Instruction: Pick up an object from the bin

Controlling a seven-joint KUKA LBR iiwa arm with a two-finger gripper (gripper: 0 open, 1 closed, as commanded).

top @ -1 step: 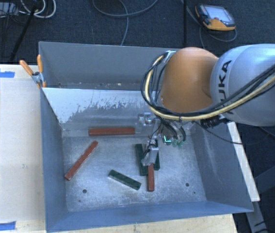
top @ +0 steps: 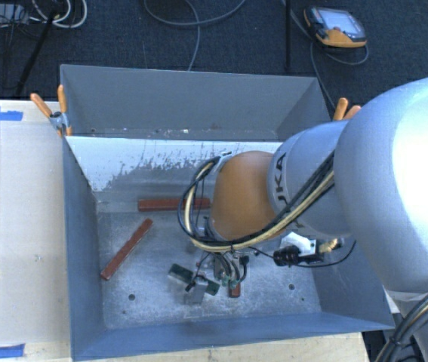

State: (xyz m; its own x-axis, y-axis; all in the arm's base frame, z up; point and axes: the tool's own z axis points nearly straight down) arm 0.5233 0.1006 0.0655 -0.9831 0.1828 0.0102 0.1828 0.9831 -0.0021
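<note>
Two brown sticks [top: 127, 249] left-centre; bare floor [top: 304, 294] right — front-left too

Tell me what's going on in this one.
The arm's gripper is down near the floor of the bin, front middle, right beside a small dark object. To its left, apart from it, lie a level reddish-brown stick near the back wall and a slanted reddish-brown stick. Whether it grips anything cannot be seen.
</note>
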